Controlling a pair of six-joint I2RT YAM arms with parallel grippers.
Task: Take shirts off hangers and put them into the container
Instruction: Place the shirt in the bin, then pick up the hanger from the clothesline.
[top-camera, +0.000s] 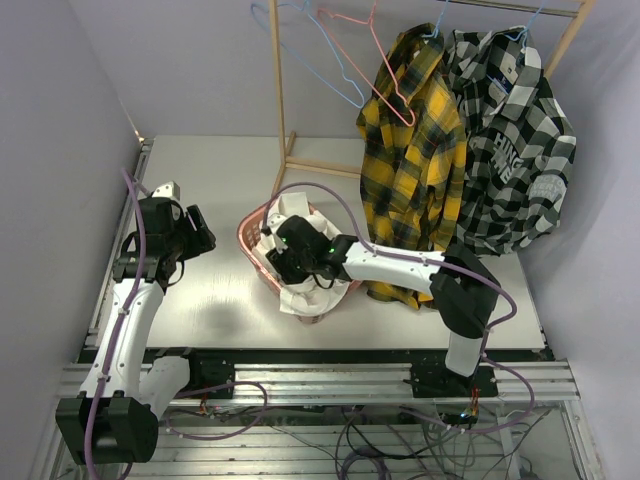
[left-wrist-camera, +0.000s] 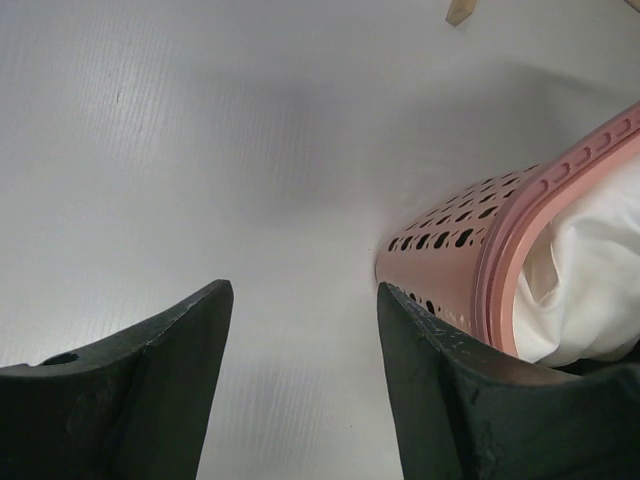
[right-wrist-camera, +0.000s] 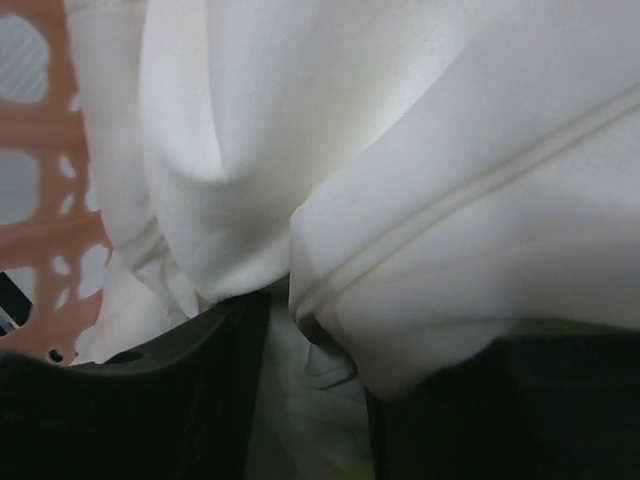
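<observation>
**A:** Pale lilac walls (top-camera: 60, 120), a white desk (top-camera: 210, 190), a wooden rack (top-camera: 281, 100) across the top of the overhead view. Which step is this?

**B:** The drop-off, I'd say. The salmon-pink lattice-sided plastic basket (top-camera: 245, 240) sits mid-desk. The plain white shirt (top-camera: 303, 298) lies in it, part of it spilling over the near rim. The right gripper (top-camera: 282, 260) is down on that cloth.

**A:** Pinching it?

**B:** The right wrist view suggests not. The jaws stand apart with a white fold draped loosely over one finger, and pink lattice shows at the left edge. From above you can't tell, because the black gripper body hides the fingers.

**A:** And the left gripper (left-wrist-camera: 305, 295)?

**B:** It is spread wide and empty, well above bare desk, just beside the basket wall. Its own camera catches the rim and white cloth at the right edge.

**A:** What remains?

**B:** At the upper right of the overhead view, the yellow-and-black plaid shirt (top-camera: 410, 150) and the black-and-white checked shirt (top-camera: 510, 150) hang on the rack. Only that view shows them. A light blue wire hanger (top-camera: 310, 58) and a pink-red wire hanger (top-camera: 350, 50) hang bare at upper middle. No view shows whether anything lies under the white shirt.

**A:** Next move?

**B:** Probably the right arm lifts clear without snagging that fold, then one arm reaches for the plaid shirt. The overhang may need tucking in, since the basket looks small for it.
</observation>
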